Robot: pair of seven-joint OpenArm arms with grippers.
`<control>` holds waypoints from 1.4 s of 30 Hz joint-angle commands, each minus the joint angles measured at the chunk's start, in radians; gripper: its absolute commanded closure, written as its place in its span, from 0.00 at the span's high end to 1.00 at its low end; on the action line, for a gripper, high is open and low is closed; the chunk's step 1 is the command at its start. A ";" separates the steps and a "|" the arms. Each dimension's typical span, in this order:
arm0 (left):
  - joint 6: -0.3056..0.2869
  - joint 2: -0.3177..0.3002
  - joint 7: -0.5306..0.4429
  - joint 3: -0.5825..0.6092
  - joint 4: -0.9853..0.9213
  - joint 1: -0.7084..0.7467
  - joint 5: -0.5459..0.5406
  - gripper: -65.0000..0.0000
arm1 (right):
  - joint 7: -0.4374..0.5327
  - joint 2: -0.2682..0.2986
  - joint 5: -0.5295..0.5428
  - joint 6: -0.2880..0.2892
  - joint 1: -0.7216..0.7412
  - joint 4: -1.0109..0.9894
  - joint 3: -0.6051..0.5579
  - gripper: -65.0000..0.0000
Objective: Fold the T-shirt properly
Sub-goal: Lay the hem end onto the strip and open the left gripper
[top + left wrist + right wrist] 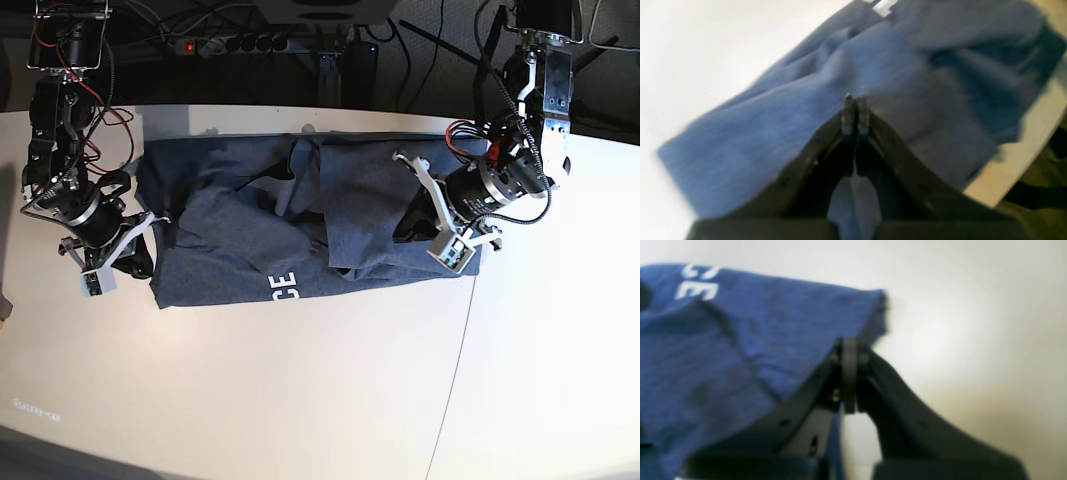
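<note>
I read the step in hand as moving both empty grippers above the T-shirt [300, 225] for a fold, with the bundle lying on the table. The shirt lies along the far half of the table [300, 400], roughly at twelve o'clock from the table's middle in the base view, bunched and creased through the centre, with white lettering showing on the near edge at about six o'clock of the cloth.

To do the fold well, once the cloth is gripped, I want both ends to travel together at the same height, so the fabric stays taut between them and the loose ridge in the middle flattens instead of doubling under. I would keep the motion low over the table and set the edge down square to the near hem, so the lettered side ends up lined with the rest.

The left gripper [855, 113] has its jaws pressed together. In its wrist view the tips sit over blue cloth; it is in the air above the shirt and holds no cloth. In the base view it sits at three o'clock of the shirt, above the cloth's end.

The right gripper [849, 373] is also pressed together, its tips above the shirt's hem corner, at nine o'clock of the cloth in the base view. No fabric is caught between the tips.
</note>
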 commanded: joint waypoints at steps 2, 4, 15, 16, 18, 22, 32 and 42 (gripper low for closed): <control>-0.001 -0.030 -0.021 -0.008 0.017 -0.008 -0.016 0.00 | 0.023 0.017 0.021 0.066 0.039 -0.034 0.043 0.09; -0.001 -0.061 -0.020 -0.008 0.016 -0.003 -0.016 0.00 | 0.021 0.017 0.053 0.066 0.053 -0.095 0.069 0.38; -0.001 -0.123 -0.021 -0.014 0.003 0.001 -0.010 0.00 | -0.283 0.002 0.342 0.068 0.128 -0.359 0.070 0.53; -0.001 -0.123 -0.021 -0.017 0.003 0.001 -0.010 0.00 | -0.320 -0.006 0.359 0.068 0.128 -0.359 0.070 0.53; -0.001 -0.123 -0.021 -0.024 0.003 0.001 -0.010 0.00 | -0.396 -0.024 0.399 0.068 0.128 -0.359 0.069 0.53; -0.001 -0.122 -0.021 -0.049 0.003 0.001 -0.010 0.00 | -0.486 -0.054 0.406 0.068 0.127 -0.359 0.069 0.53; -0.001 -0.131 -0.012 -0.073 -0.010 0.002 -0.011 0.00 | -0.520 -0.058 0.365 0.068 0.110 -0.362 0.043 0.53; 0.000 -0.134 -0.014 -0.080 -0.156 0.001 -0.012 0.00 | -0.523 -0.058 0.281 0.068 0.078 -0.363 -0.102 0.17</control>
